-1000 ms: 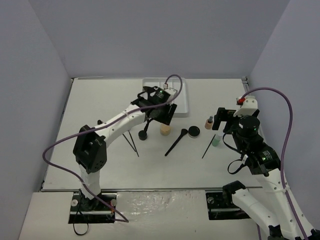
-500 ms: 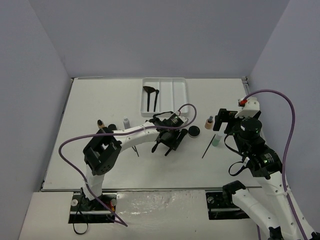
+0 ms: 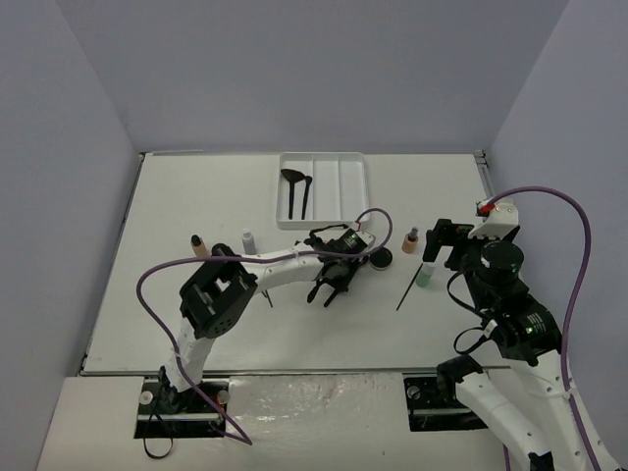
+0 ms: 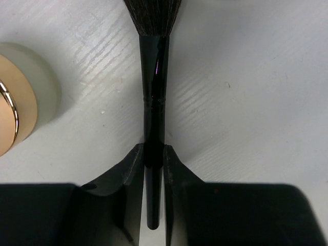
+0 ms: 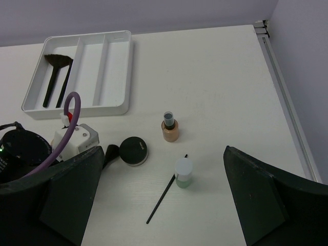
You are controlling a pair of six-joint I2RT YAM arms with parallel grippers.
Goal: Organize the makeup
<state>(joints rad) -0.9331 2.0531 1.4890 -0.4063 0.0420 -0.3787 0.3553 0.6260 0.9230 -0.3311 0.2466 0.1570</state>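
Observation:
My left gripper (image 3: 332, 282) (image 4: 154, 149) is low over the table, shut on the handle of a black brush (image 4: 154, 77) that lies flat. A gold-tan jar (image 4: 15, 97) stands just left of it. Two black brushes (image 3: 296, 189) lie in the left compartment of the white tray (image 3: 367, 186). A round black compact (image 3: 381, 258) (image 5: 133, 150), a tan bottle (image 3: 410, 240) (image 5: 170, 130), a pale green bottle (image 3: 425, 276) (image 5: 183, 173) and a thin black brush (image 3: 405, 290) (image 5: 165, 193) sit near my right gripper (image 3: 442, 240) (image 5: 164, 149), which is open, empty and raised above them.
A small tan bottle (image 3: 199, 245) and a small white bottle (image 3: 247, 240) stand at the left of the table. Another thin black brush (image 3: 267, 295) lies partly under the left arm. The tray's middle and right compartments hold nothing.
My left gripper has moved from the tray down to the black brush at mid-table and stands around its handle. The right arm has shifted slightly right.

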